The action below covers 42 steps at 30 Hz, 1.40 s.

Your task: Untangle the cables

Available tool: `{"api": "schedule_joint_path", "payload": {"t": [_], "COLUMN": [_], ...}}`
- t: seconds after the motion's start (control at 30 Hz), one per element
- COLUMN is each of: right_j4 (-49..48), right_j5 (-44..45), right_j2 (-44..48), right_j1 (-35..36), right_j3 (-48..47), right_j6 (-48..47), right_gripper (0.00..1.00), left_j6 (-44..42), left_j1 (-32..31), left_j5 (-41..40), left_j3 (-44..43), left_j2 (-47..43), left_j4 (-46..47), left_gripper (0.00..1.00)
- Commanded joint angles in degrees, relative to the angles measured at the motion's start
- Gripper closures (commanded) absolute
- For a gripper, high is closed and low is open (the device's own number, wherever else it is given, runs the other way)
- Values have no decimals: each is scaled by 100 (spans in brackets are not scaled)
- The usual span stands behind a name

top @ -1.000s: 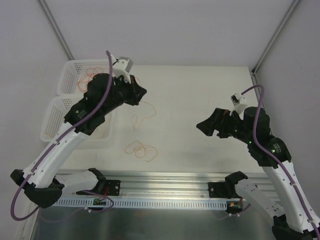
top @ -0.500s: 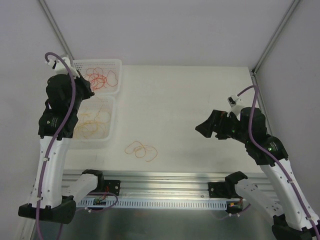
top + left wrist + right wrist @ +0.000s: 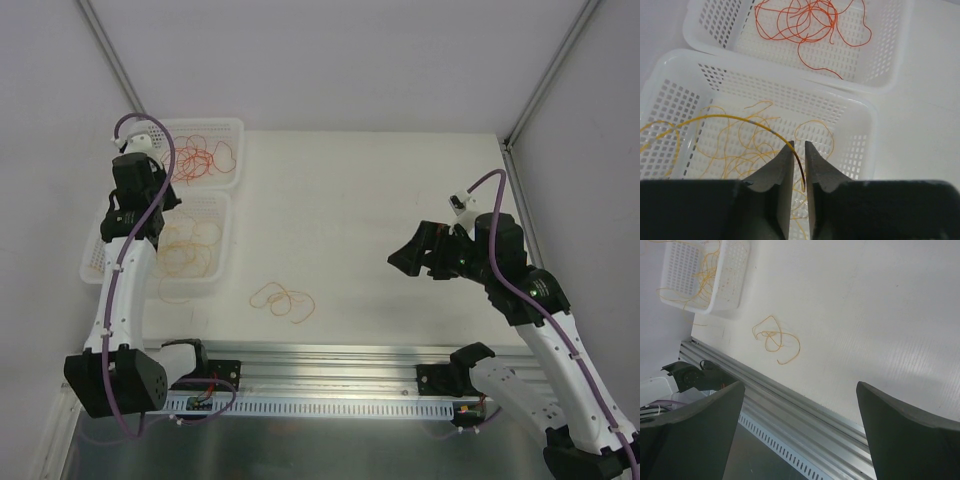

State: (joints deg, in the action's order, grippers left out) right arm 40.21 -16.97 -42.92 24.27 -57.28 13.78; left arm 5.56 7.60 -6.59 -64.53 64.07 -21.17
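Presently left gripper [image 3: 799, 150] is opening slightly, a yellow cable [image 3: 740, 119] still across its fingers, over the near basket [image 3: 860, 107] of yellow strands; release low inside the rim so the tail follows; right gripper [image 3: 800, 385] hangs spread; tangle [image 3: 283, 300] lies on the table [image 3: 400, 180].

left arm [image 3: 118, 290] standing tall at left edge, wrist over two white baskets. far basket [image 3: 233, 127] has red-orange cables [image 3: 200, 158], near basket [image 3: 224, 240] has yellow cable [image 3: 188, 252] strands, a few spilling over its near rim. small orange-yellow tangle [image 3: 284, 300] loose on table [image 3: 380, 190] close to front rail [image 3: 330, 356]. right gripper [image 3: 418, 262] hovering right of centre, well apart from tangle
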Motion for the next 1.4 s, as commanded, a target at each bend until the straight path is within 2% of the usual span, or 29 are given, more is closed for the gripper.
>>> {"api": "schedule_joint_path", "payload": {"t": [0.0,0.03,0.07,0.17,0.2,0.3,0.33,0.43,0.6,0.7,0.73,0.77,0.83,0.87,0.93,0.97,1.1,1.23,1.37], "right_j4": [-127,-127,-127,-110,-101,-83,-83,-144,-425,-558,-584,-619,-654,-663,-672,-681,-681,-707,-672], "right_j5": [-104,-113,-113,-122,-113,-148,-192,-350,-517,-570,-579,-579,-570,-570,-562,-527,-474,-412,-403], "right_j2": [-32,-41,-50,-76,-85,-164,-243,-401,-797,-972,-999,-1034,-1113,-1140,-1184,-1193,-1245,-1254,-1237], "right_j1": [25,25,25,25,34,25,42,69,236,341,359,394,438,455,491,534,622,693,754], "right_j3": [32,32,24,6,-3,-29,-29,-12,76,102,111,120,146,155,190,208,261,296,279], "right_j6": [-95,-86,-95,-121,-139,-253,-288,-402,-473,-473,-482,-490,-482,-499,-517,-517,-482,-429,-402], "right_gripper": [0,0,0,0,0,0,0,0,0,0,0,0,1,0,0,0,0,0,0], "left_j6": [-100,57,129,366,410,516,560,630,771,893,1042,1122,1482,1570,1790,1869,2176,2046,1624], "left_j1": [128,163,189,190,190,190,198,190,-47,-731,-1264,-1478,-1926,-2355,-2788,-3216,-4124,-4767,-4925], "left_j5": [-132,-106,-97,-27,69,228,324,659,1818,2083,2109,2135,2083,2057,1750,1610,863,194,263], "left_j3": [352,415,450,416,337,205,178,99,238,458,529,599,863,959,1214,1302,1575,1619,1479], "left_j2": [429,526,614,765,686,310,212,-193,-868,-1159,-1204,-1230,-1274,-1266,-1196,-1152,-574,227,1106], "left_j4": [368,359,307,-71,-185,-598,-695,-1046,-1372,-1416,-1434,-1443,-1443,-1443,-1443,-1434,-1355,-1013,-705], "left_gripper": [83,78,67,46,28,5,3,1,1,1,1,1,1,1,1,1,1,1,1]}}
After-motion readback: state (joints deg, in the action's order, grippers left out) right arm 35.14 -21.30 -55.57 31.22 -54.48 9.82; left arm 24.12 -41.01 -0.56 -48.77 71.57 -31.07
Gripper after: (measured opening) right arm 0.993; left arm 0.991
